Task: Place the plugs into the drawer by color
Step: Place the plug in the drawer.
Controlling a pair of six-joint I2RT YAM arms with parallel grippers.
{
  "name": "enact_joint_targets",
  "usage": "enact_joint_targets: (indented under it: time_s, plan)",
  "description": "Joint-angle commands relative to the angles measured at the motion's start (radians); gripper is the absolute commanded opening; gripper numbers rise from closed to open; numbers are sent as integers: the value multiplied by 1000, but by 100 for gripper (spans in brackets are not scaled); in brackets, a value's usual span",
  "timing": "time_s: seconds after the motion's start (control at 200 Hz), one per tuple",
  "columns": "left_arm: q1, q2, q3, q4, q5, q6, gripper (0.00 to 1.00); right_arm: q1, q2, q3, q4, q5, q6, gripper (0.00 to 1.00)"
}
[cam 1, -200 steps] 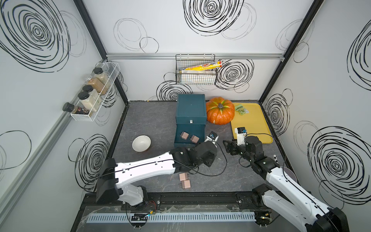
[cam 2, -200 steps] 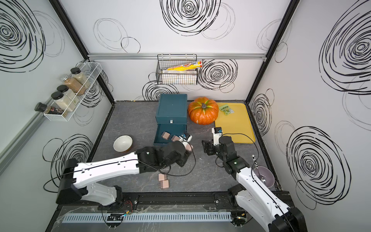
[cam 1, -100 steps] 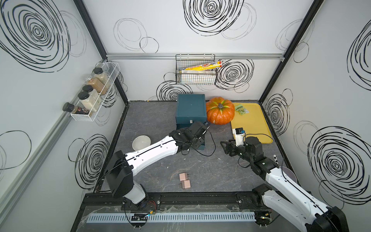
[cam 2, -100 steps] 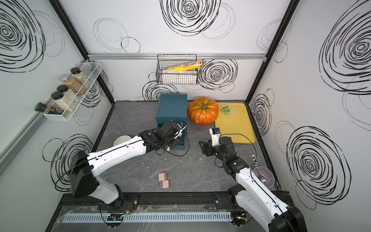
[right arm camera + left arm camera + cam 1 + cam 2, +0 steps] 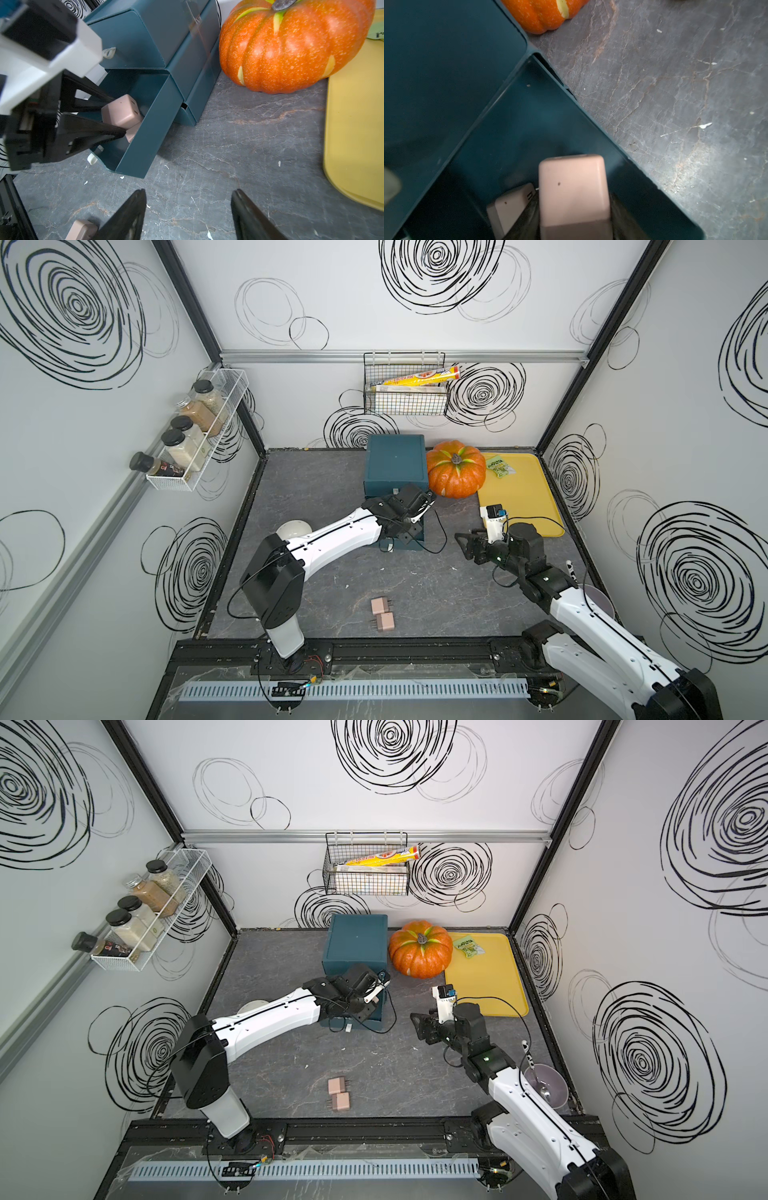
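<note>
The dark teal drawer chest (image 5: 395, 460) stands at the back of the table with its middle drawer (image 5: 145, 128) pulled out. My left gripper (image 5: 120, 115) reaches into that drawer, shut on a pale pink plug (image 5: 573, 191). Another pink plug (image 5: 512, 205) lies on the drawer's floor beside it. Two more pink plugs (image 5: 380, 605) (image 5: 385, 621) lie side by side near the table's front edge. My right gripper (image 5: 188, 193) hangs open and empty over bare table, to the right of the drawer. No teal plugs are in view.
An orange pumpkin (image 5: 455, 472) sits against the chest's right side, with a yellow tray (image 5: 523, 497) beyond it. A white bowl (image 5: 293, 526) is partly hidden behind my left arm. A purple bowl with a spoon (image 5: 544, 1088) stands at the right edge.
My left arm swung from in front of the drawer to above it, carrying the pink plug into the open drawer. The right gripper drifted slightly left and stayed open.
</note>
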Motion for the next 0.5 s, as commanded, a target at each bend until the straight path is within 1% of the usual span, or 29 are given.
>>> enact_joint_targets:
  time_s: [0.0, 0.07, 0.13, 0.215, 0.315, 0.431, 0.491]
  plan:
    - [30, 20, 33, 20, 33, 11, 13, -4, -9, -10, 32, -13, 3, 69]
    - [35, 37, 39, 18, 38, 9, 18, -4, -4, -8, 33, -14, 4, 69]
    - [35, 53, 42, 21, 21, 6, 19, -4, -2, -8, 32, -17, 3, 69]
    - [38, 66, 44, 31, 44, 4, 21, -3, -4, -8, 34, -19, 2, 70]
    - [38, 73, 47, 37, 41, -10, 32, -4, -7, -9, 32, -13, 2, 70]
    - [37, 68, 48, 45, 51, -15, 40, -4, -7, -8, 30, -7, -1, 70]
    - [38, 61, 44, 47, 32, -18, 43, -4, -4, -9, 29, -5, -1, 70]
